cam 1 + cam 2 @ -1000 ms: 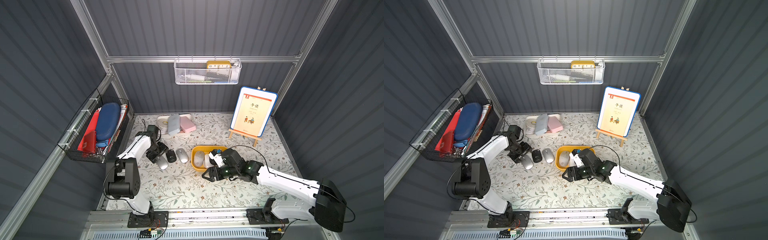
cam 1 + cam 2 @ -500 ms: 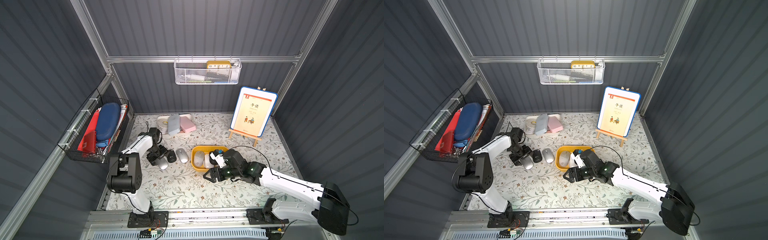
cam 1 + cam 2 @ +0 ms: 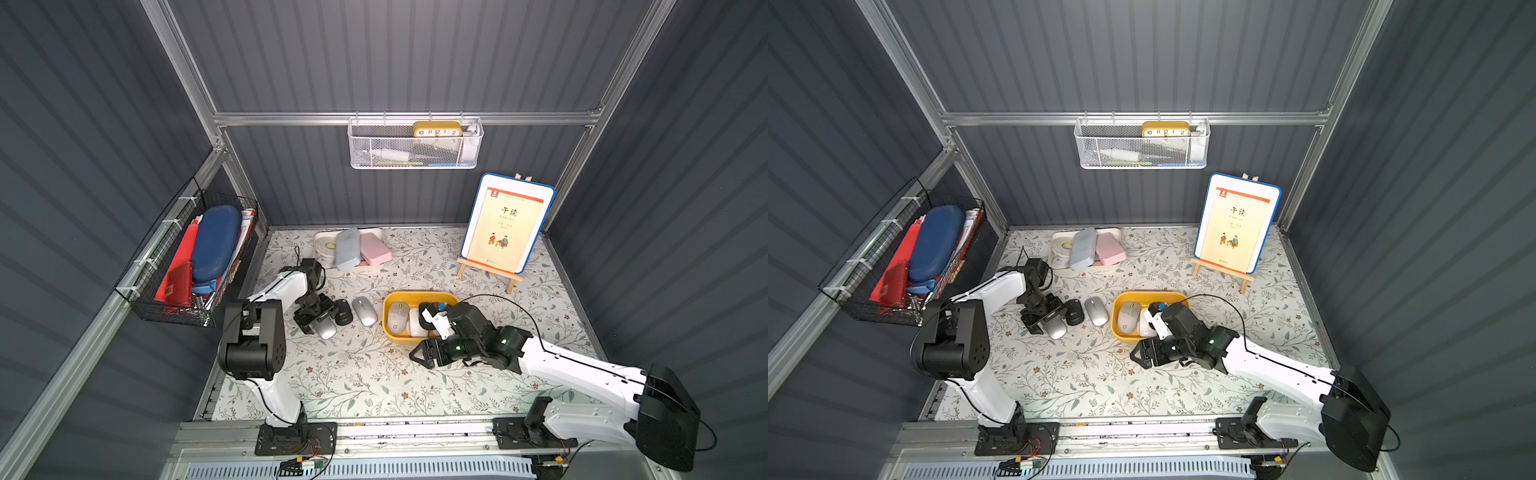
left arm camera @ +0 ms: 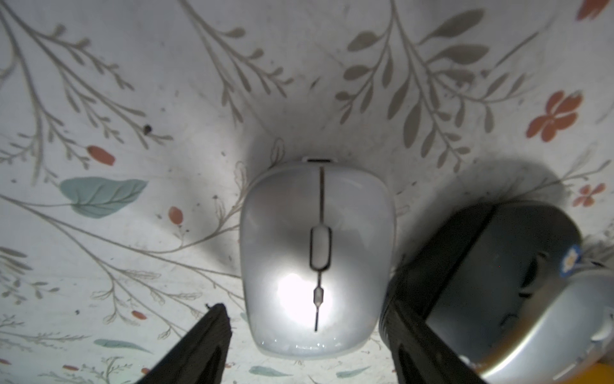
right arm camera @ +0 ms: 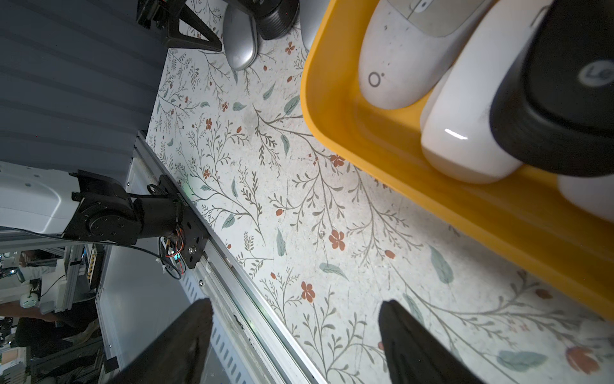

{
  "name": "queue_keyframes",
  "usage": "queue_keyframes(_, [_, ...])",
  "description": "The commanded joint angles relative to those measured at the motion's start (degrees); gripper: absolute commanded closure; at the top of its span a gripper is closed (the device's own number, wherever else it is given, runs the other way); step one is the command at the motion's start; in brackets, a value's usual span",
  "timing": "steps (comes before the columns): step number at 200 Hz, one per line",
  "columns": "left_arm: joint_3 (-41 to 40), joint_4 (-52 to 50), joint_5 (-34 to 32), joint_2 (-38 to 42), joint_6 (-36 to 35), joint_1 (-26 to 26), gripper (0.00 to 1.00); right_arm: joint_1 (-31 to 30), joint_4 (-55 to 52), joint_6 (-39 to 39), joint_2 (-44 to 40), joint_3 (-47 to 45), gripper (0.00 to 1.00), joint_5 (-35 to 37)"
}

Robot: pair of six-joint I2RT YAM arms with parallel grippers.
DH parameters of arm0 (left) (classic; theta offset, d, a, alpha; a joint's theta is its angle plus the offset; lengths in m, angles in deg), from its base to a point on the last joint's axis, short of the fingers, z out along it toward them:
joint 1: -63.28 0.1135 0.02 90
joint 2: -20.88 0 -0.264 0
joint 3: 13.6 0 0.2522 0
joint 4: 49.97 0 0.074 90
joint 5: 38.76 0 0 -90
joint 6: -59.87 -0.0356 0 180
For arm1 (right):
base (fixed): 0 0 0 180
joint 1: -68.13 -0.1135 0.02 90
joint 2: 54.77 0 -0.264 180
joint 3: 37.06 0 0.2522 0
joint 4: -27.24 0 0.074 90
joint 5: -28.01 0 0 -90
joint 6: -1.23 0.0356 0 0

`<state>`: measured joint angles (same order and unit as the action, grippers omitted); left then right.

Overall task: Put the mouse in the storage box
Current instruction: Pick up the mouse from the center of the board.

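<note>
my left claw (image 4: 302, 309) has dropped over the silver mouse (image 4: 315, 252), fingers apart either side, not squeezing yet. mouse sits on the mat (image 4: 133, 99), near the storage box (image 3: 415, 296), not in. right claw (image 5: 295, 304) apart, empty. squeeze next, i reckon.

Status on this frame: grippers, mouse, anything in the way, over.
Left gripper open, astride silver mouse on mat, not gripped. Right gripper open, empty, beside storage box. Black mouse tight alongside the silver one.
</note>
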<state>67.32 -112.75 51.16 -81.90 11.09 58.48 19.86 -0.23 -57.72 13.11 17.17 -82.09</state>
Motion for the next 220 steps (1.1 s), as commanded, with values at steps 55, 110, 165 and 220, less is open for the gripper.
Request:
queue_keyframes(55, [0.41, 1.04, -0.65, -3.5, -1.9, 0.84, 0.22, -0.16, 0.27, 0.31, -1.49, -1.36, 0.17, 1.26])
queue_keyframes(110, [-0.89, 2.24, 0.19, -2.92, -1.59, 0.93, 0.31, -0.16, 0.44, 0.66, -1.7, -1.45, 0.17, 1.94])
queue_keyframes(165, [-2.81, 2.89, -0.86, 0.31, -1.31, 0.93, 0.37, -0.16, 0.73, 0.6, -1.52, -1.27, 0.17, 1.38])
queue_keyframes(220, [-1.2, -0.07, -4.84, 5.13, -1.31, 0.93, 0.38, -0.16, 0.93, 1.2, -1.26, -1.1, 0.17, 1.09])
